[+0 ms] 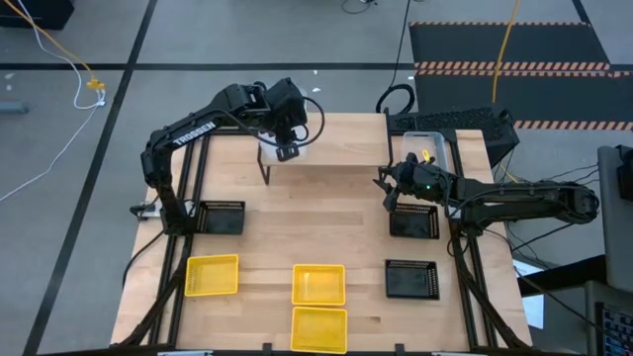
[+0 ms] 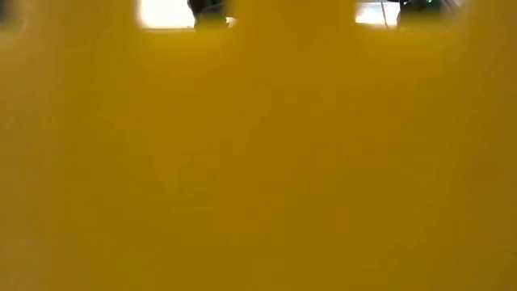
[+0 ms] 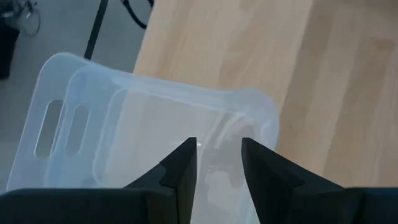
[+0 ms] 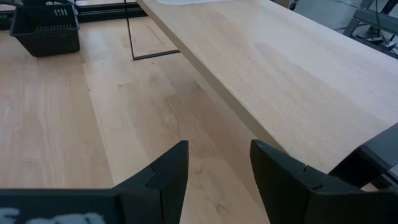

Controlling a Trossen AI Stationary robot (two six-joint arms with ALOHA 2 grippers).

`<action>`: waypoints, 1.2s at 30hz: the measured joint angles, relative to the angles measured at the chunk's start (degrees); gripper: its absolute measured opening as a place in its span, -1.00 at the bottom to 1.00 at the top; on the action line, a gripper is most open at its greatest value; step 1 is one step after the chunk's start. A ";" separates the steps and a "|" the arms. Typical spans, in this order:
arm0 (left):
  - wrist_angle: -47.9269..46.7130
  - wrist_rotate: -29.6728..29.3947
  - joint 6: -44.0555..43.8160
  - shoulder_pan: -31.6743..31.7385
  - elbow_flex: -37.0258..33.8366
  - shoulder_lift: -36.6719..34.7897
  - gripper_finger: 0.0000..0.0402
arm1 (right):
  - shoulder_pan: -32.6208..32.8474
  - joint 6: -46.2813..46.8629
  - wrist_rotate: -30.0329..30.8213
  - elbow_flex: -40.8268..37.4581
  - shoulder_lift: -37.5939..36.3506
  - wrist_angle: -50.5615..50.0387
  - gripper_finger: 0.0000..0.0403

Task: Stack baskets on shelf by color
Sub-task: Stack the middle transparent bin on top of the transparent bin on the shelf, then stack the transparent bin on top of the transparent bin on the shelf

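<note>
The left gripper (image 1: 288,150) sits at the upper middle of the overhead frame, over the left end of the shelf (image 1: 341,153). In its own wrist camera the two dark fingers (image 3: 180,171) are parted a little, with the wall of the clear baskets (image 3: 149,134) in the gap between them. There seem to be two nested together (you can see two handle slots side by side), resting on the light plank. Whether the fingers actually pinch the plastic I can't tell.

The right gripper (image 1: 388,184) is at the right-centre of the overhead frame, just off the right end of the shelf. Its fingers (image 4: 165,174) are spread apart with nothing between them, only bare tabletop (image 4: 56,124) and the shelf plank running diagonally past.

Other baskets in the overhead frame: another clear basket (image 1: 427,146) at the upper right, at the table's back edge. Black baskets: one at left-centre (image 1: 221,217), one right-centre (image 1: 414,222) under the right arm, one lower right (image 1: 410,280). Yellow baskets: one lower left (image 1: 213,275), and two at bottom centre, one (image 1: 318,284) just above the other (image 1: 319,329).

The low camera is filled almost entirely with yellow (image 2: 258,162), out of focus.
</note>
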 joint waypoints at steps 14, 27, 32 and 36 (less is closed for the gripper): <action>21.93 7.15 6.13 -1.38 0.07 0.67 -0.35 | 4.12 -0.22 0.17 0.00 -5.83 0.09 -0.16; 43.21 17.32 11.77 -6.61 -0.07 12.67 -0.35 | 9.12 3.38 20.04 0.47 -23.20 -18.18 -0.16; 53.55 23.83 8.65 -6.55 -0.02 17.10 -0.35 | 8.92 12.12 19.80 0.63 -23.49 -28.68 -0.16; 62.45 24.49 7.29 -6.68 -0.04 21.54 -0.35 | 8.92 13.39 27.70 3.19 -23.52 -34.95 -0.16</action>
